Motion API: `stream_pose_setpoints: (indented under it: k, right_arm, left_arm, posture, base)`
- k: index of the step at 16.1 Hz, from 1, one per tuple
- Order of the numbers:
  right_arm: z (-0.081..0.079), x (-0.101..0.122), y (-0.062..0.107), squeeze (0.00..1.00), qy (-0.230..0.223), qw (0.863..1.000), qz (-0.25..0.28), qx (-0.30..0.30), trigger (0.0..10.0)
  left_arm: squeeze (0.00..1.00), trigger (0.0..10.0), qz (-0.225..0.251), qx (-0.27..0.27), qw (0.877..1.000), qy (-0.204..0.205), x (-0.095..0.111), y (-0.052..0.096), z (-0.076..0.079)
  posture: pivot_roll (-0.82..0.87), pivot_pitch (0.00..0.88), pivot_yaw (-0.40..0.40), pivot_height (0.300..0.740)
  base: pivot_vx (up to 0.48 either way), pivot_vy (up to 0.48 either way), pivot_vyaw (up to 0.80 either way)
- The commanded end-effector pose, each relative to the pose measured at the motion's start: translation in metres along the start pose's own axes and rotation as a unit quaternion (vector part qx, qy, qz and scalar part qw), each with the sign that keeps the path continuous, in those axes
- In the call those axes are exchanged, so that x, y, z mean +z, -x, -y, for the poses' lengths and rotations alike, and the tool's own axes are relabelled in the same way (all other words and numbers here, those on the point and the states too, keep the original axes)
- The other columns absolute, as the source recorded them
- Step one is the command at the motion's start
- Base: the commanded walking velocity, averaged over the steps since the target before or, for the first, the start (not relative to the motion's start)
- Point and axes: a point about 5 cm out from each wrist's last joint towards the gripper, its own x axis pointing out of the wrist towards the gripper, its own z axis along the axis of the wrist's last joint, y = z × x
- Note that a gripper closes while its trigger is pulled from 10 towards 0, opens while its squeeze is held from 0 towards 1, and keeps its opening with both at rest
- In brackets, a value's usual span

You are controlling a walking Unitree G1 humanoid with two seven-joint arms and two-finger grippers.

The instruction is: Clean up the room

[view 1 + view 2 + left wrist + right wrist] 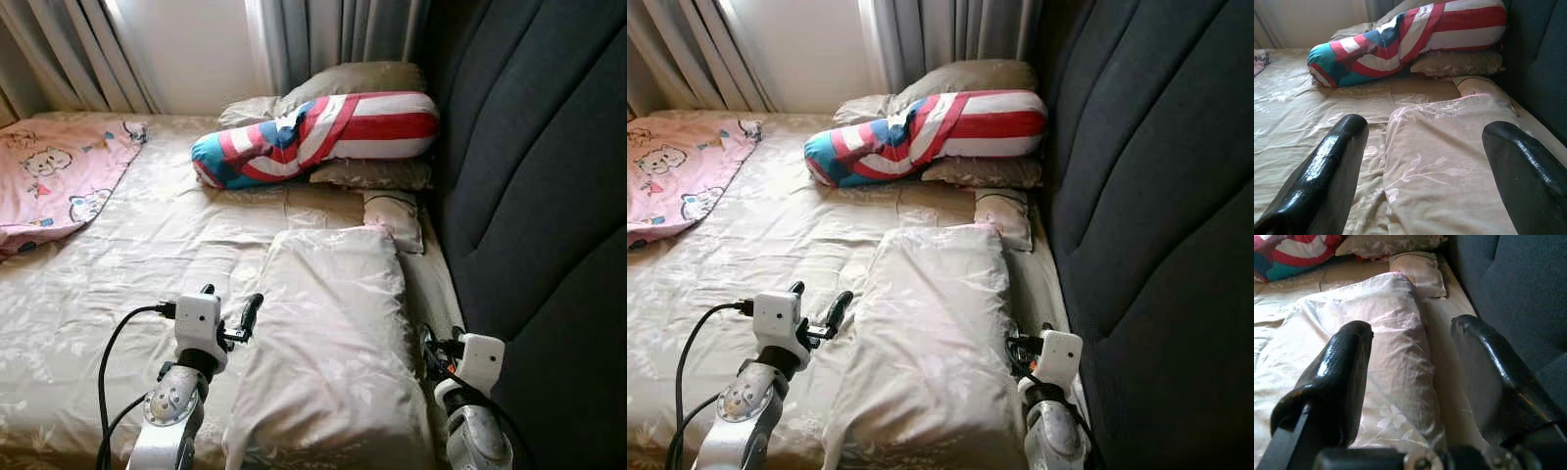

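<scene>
1. The beige floral pillow (pixel 328 343) lies lower centre on the bed (pixel 147 245), beside the dark headboard (pixel 539 196).
2. The left gripper (pixel 231 311), spread wide and empty, hovers at the pillow's left edge.
3. The right gripper (pixel 1410 377), open and empty, straddles its right edge.
4. A striped bolster (pixel 313 132) rests upper centre.

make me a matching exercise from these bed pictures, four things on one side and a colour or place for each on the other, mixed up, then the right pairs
Things
1. bolster
2. blanket
3. headboard
4. large pillow

Descriptions
A. pink with cartoon animals
B. dark padded panel along the bed's right side
C. red, white and blue stripes
D. beige, lying between the left gripper and the right gripper

Pairs: 1-C, 2-A, 3-B, 4-D
</scene>
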Motion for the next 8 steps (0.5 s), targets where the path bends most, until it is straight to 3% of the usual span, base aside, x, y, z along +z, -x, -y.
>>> stream_pose_setpoints:
  k: [1, 8]
  right_arm:
    - [-0.0031, 0.0018, -0.0015, 0.00, 0.004, 1.000, 0.001, 0.004, 10.0]
    - [-0.0026, 0.0058, 0.0009, 0.00, 0.000, 1.000, 0.019, 0.004, 10.0]
  left_arm:
    - [0.00, 10.0, 0.003, 0.002, 1.000, 0.004, 0.0022, -0.0001, -0.0018]
    - [0.00, 10.0, 0.001, 0.001, 1.000, 0.004, 0.0019, 0.0006, -0.0016]
  posture:
    - [-0.01, 0.045, -0.017, 0.715]
    - [-0.01, 0.048, -0.016, 0.715]
  base:
    - [0.000, 0.000, 0.00]
    - [0.000, 0.000, 0.00]
